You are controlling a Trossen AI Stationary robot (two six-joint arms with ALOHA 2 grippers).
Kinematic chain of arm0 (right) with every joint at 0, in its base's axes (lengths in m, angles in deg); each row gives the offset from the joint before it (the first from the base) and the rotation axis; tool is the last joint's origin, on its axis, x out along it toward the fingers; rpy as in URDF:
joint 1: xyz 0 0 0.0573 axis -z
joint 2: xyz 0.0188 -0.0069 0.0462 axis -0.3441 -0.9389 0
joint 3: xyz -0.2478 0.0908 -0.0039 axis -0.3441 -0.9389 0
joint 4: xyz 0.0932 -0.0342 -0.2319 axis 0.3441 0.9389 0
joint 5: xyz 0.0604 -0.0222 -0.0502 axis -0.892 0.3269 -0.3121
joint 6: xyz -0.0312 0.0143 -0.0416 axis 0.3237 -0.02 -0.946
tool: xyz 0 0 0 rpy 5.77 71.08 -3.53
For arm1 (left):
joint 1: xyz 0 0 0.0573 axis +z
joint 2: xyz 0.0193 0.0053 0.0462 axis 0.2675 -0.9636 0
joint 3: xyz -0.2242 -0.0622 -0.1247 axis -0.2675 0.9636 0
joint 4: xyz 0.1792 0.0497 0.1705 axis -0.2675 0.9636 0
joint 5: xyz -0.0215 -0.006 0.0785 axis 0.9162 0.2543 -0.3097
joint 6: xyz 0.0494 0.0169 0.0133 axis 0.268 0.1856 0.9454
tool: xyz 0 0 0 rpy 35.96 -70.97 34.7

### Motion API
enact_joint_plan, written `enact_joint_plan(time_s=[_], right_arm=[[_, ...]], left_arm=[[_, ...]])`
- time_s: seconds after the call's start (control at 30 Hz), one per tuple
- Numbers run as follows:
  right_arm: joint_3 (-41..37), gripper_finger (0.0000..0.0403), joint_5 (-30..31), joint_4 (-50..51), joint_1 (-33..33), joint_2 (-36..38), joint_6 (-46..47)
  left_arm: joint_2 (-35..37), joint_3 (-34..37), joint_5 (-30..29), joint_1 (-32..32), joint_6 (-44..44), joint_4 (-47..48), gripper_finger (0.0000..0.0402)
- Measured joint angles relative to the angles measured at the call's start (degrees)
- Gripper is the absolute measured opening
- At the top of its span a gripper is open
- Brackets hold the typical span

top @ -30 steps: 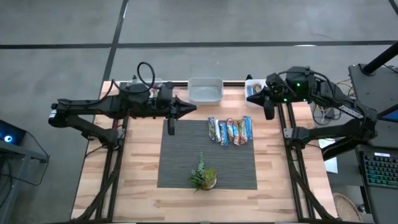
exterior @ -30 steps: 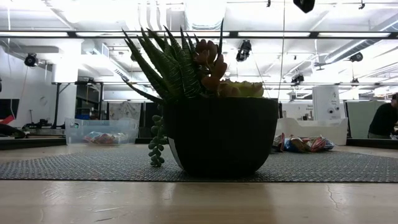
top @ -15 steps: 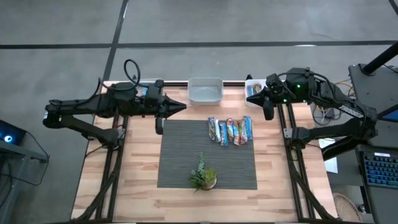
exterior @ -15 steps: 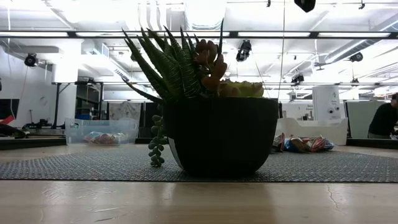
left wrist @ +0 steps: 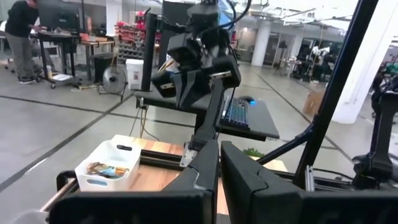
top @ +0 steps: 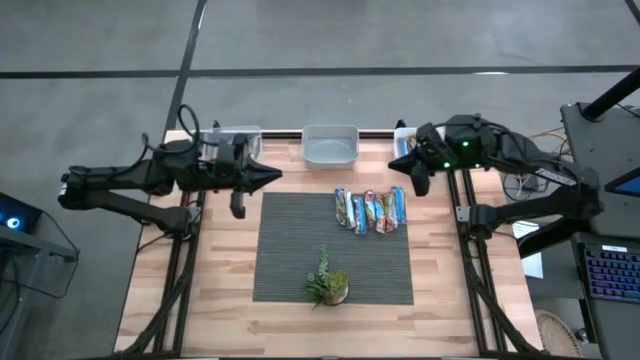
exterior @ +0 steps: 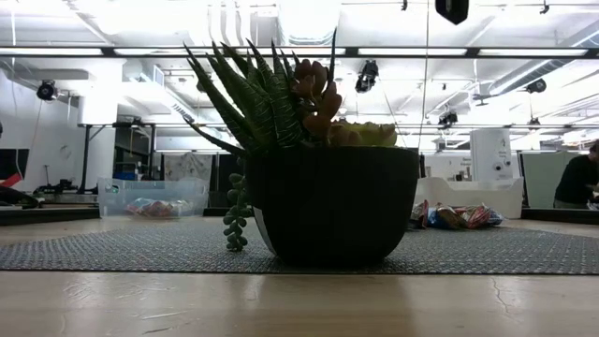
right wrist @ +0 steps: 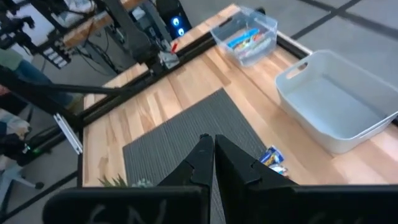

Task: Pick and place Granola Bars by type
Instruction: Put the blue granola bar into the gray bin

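Several granola bars (top: 370,211) in shiny wrappers lie side by side in a row on the far right part of the grey mat; the low view shows them (exterior: 459,217) behind the pot. My left gripper (top: 275,172) hovers shut over the table's far left, well left of the row; its fingers (left wrist: 219,163) touch nothing. My right gripper (top: 393,162) hovers shut just beyond the row's far right end. In the right wrist view, the ends of two bars show past its fingers (right wrist: 213,149).
Three bins stand along the far edge. A clear bin (top: 230,137) at the left holds bars, a white bin (top: 330,145) stands in the middle, and a small white bin (top: 408,140) at the right holds bars. A potted plant (top: 328,283) stands on the mat's (top: 290,250) near part.
My left gripper has drawn back toward the table's left edge, away from the middle bin and the row of bars. My right gripper has shifted a little toward the table's left, nearer the row's far end. The bars have not moved.
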Motion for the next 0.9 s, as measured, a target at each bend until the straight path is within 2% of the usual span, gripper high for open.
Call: enact_joint_plan(time_s=[0.17,0.4,0.53,0.9], right_arm=[[0.0,0.0008,0.05,0.03,-0.41,-3.23,1.31],[-0.02,0.0008,0.13,2.9,-0.41,-6.21,6.4],[-0.02,0.0008,3.07,6.48,-0.41,-7.23,9.32],[-0.02,0.0008,3.09,6.6,-0.67,-6.93,10.01]], left_arm=[[2.34,2.39,0.0,0.0,-3.24,0.05,0.0],[4.04,3.28,-0.02,0.0,-3.25,0.89,0.0],[4.94,3.28,0.05,0.0,-1.16,1.29,0.0],[10.15,3.28,-0.2,0.52,-2.28,15.17,0.0]])
